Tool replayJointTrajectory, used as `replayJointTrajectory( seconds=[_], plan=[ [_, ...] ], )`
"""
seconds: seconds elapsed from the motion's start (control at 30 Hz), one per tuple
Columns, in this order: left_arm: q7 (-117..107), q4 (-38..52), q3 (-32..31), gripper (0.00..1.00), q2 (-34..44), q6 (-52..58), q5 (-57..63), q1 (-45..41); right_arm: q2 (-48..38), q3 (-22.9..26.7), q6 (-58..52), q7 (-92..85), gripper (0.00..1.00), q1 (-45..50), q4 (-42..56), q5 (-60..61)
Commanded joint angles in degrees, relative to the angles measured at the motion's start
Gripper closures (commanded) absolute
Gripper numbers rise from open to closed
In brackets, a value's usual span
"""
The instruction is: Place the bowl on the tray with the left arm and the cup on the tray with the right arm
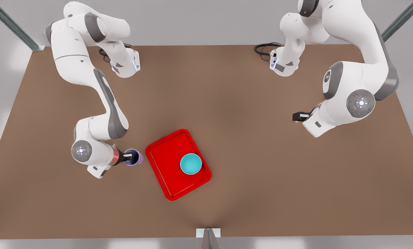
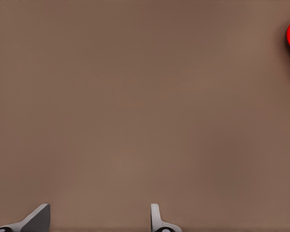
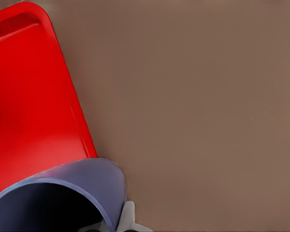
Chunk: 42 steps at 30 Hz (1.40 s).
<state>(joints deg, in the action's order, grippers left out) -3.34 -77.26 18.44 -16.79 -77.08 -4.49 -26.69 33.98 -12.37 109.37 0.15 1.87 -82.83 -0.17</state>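
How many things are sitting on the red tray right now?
1. Only the teal bowl sits on the red tray. The purple cup is beside the tray above the table, with the right end effector closed on its rim.

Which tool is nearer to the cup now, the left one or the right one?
The right tool is nearer: it grips the cup's rim beside the tray. The left tool waits open above bare table, far beyond the tray.

Brown table (image 1: pixel 262 155), with a red tray (image 1: pixel 165 162) lying flat near the front edge, a bit left.
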Motion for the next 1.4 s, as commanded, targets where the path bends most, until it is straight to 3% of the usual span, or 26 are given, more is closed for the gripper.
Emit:
replayJointTrajectory(
  seconds=[0.0,0.23,0.37,0.53,0.57,0.6,0.63,1.07,1.1,1.13,1.17,1.27,1.37],
  plan=[
    [0.00,0.00,0.02,0.00,0.01,0.00,0.00,-0.03,0.56,-1.34,-0.03,0.11,0.79,0.06,0.91,-1.41],
    [-0.18,-0.09,0.02,0.00,-0.17,0.09,0.00,0.06,8.74,-14.00,3.04,2.48,0.79,-3.19,5.22,-10.47],
    [-0.18,0.00,0.02,0.00,-0.08,0.18,0.00,0.06,10.58,-17.34,4.27,2.31,0.79,-2.92,4.08,-10.91],
    [-0.18,-0.09,0.02,0.00,-0.08,0.18,0.09,0.06,11.99,-17.69,4.27,2.48,0.79,-2.66,1.53,-15.57],
    [-0.18,-0.09,0.02,0.00,-0.08,0.18,0.09,0.06,11.99,-17.69,4.36,2.39,0.66,-2.66,1.27,-15.57],
    [-0.09,-0.09,0.02,0.00,-0.17,0.09,0.00,0.06,11.99,-17.69,5.41,2.39,0.04,-2.66,0.57,-15.57],
    [-0.09,-0.09,0.02,0.00,-0.17,0.09,0.00,0.14,11.99,-17.69,5.33,2.31,0.00,-2.66,0.30,-15.57],
    [-0.09,-0.09,0.02,0.00,-0.34,-0.09,0.01,0.23,8.92,-17.34,3.84,2.57,0.00,-2.66,1.00,-15.30],
    [-0.09,0.00,0.02,0.00,-0.34,-0.09,0.00,0.23,6.37,-16.90,2.25,2.83,0.00,-2.66,1.27,-14.69],
    [-0.18,0.00,0.02,0.00,-0.34,0.00,0.00,0.23,1.28,-13.48,1.29,3.10,0.00,-2.57,1.09,-13.64],
    [-0.26,0.00,0.02,0.00,-0.34,-0.35,-0.08,0.23,-3.38,-8.12,-1.87,3.10,0.00,-2.31,1.27,-6.35],
    [-0.26,0.97,-0.07,0.00,-0.43,-0.26,-0.35,0.23,-17.52,8.13,-13.91,2.92,0.00,0.59,0.22,-0.10],
    [-0.18,0.97,0.02,0.00,-0.70,0.00,-0.17,0.23,-23.87,13.60,-22.27,2.48,0.00,0.42,-2.07,0.25]
  ],
)
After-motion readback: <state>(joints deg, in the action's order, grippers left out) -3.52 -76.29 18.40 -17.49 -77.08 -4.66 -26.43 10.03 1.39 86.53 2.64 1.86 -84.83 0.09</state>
